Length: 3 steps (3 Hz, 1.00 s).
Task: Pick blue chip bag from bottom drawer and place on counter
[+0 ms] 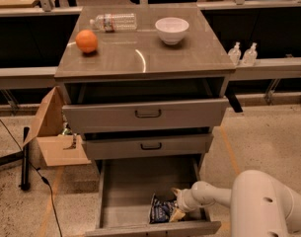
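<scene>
Single camera view, looking down on the drawer cabinet. The gripper sits low inside the bottom drawer, near that drawer's front right corner, at the end of a white arm that enters from the right. The blue chip bag lies on the drawer floor just left of the gripper and in contact with it, close behind the front panel. Whether the gripper is parted or closed, or has any grip on the bag, cannot be told from this view.

The bottom drawer is pulled far out, with bare grey floor stretching left of and behind the gripper. Directly above the gripper are the middle drawer and the top drawer, both partly pulled out. The counter is well above the gripper. It carries an orange at its left, a water bottle lying on its side behind the orange, and a white bowl towards the back right. A cardboard box stands on the floor well to the gripper's left and higher in the view.
</scene>
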{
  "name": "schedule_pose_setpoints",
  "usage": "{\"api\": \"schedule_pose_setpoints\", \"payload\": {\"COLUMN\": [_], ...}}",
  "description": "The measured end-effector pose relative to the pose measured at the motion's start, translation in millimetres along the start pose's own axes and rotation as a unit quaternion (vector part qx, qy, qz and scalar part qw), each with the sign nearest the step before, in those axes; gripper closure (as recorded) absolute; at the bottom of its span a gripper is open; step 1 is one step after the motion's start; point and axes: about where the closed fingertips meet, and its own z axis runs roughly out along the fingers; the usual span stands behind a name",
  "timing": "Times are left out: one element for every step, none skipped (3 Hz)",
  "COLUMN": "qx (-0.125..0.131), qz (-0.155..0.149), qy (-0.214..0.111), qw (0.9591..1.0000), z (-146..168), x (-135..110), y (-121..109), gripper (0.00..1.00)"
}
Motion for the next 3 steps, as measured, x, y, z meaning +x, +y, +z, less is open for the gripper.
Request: {"api": "schedule_pose_setpoints", "payload": {"qx": [-0.004,0.008,0.023], "qz": [-0.010,-0.002,-0.002], "qy": [-0.005,-0.012,-0.032], "qw": [0.9999,0.9999,0.9992], "z": [2,-1,-13], "x": [-8,-11,-21], "y": [-2,-10,-23], "gripper": [0.56,0.78,0.99]}}
